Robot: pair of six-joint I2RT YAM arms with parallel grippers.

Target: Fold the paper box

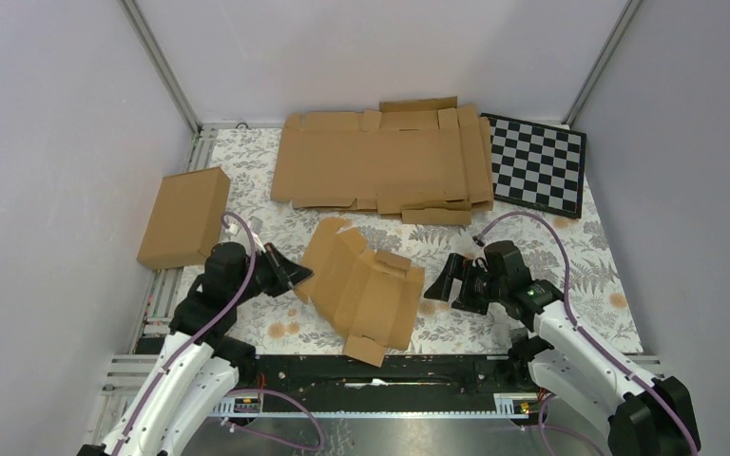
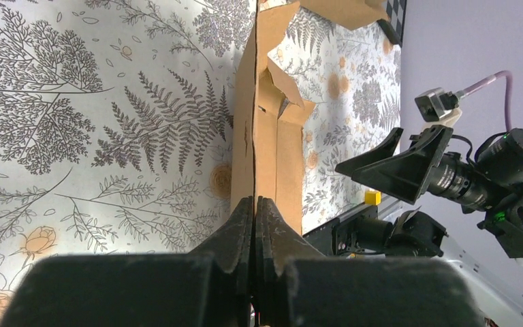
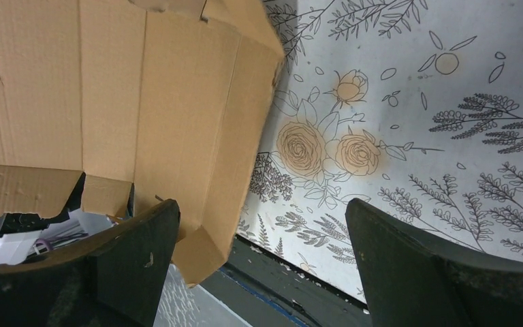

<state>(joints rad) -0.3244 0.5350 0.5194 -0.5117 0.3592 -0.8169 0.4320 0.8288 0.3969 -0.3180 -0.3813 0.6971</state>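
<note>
The paper box (image 1: 366,285) lies partly unfolded on the floral table, near the front edge between the two arms, its creased panels humped up and its tabbed flaps loose. My left gripper (image 1: 297,275) is shut on the box's left edge. In the left wrist view the cardboard (image 2: 272,136) runs edge-on straight into the closed jaws of the left gripper (image 2: 255,201). My right gripper (image 1: 442,285) stands wide open just right of the box. In the right wrist view the box's panel (image 3: 143,102) reaches the left finger (image 3: 129,259), and nothing sits in the right gripper (image 3: 260,204).
A larger brown carton (image 1: 183,217) lies at the left table edge. Wide flat cardboard sheets (image 1: 380,161) are stacked at the back, with a checkerboard (image 1: 537,163) at the back right. A black rail (image 1: 390,370) runs along the near edge.
</note>
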